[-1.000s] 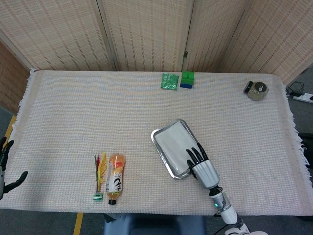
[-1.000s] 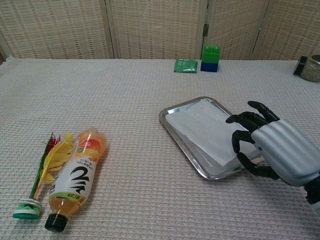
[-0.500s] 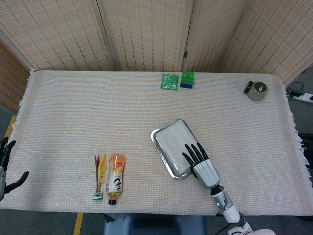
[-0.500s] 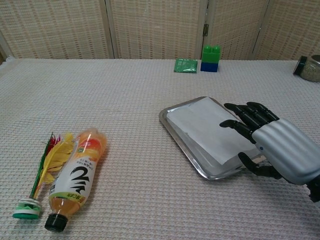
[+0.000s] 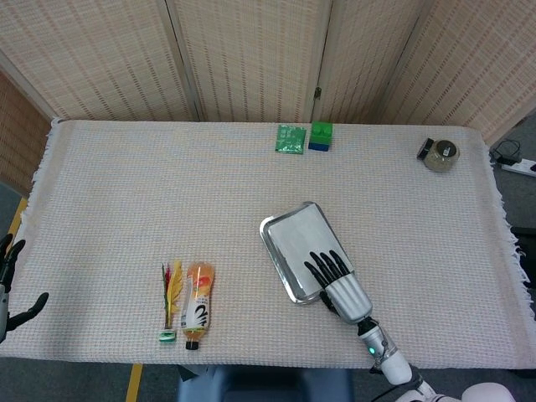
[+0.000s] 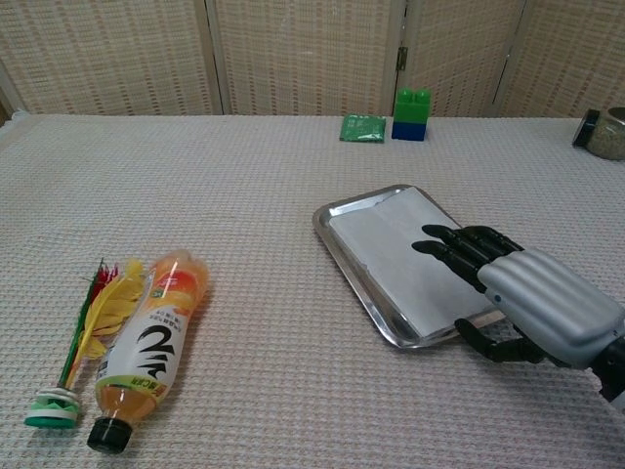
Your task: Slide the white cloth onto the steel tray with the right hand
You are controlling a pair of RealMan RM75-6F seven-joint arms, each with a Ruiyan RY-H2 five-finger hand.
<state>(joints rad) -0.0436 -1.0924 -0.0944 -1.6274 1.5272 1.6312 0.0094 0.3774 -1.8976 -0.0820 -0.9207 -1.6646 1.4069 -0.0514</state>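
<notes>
The steel tray (image 5: pixel 274 257) (image 6: pixel 348 265) lies on the woven table cover, right of centre, set at a slant. The white cloth (image 5: pixel 299 243) (image 6: pixel 395 253) is spread flat inside it. My right hand (image 5: pixel 342 284) (image 6: pixel 516 292) lies over the tray's near right corner, its dark fingers (image 6: pixel 451 245) stretched flat across the cloth's near end and holding nothing. My left hand (image 5: pixel 10 287) shows only at the far left edge of the head view, off the table, fingers apart and empty.
An orange drink bottle (image 5: pixel 198 305) (image 6: pixel 147 348) and a feathered shuttlecock (image 5: pixel 171 300) (image 6: pixel 80 345) lie at the front left. A green packet (image 5: pixel 290 139) (image 6: pixel 362 128) and a green-and-blue block (image 5: pixel 320 136) (image 6: pixel 410 114) sit at the back. A small jar (image 5: pixel 440 155) stands at the back right.
My right hand's fingers went from curled to stretched flat and slid further left over the cloth. The tray and cloth shifted slightly right and away.
</notes>
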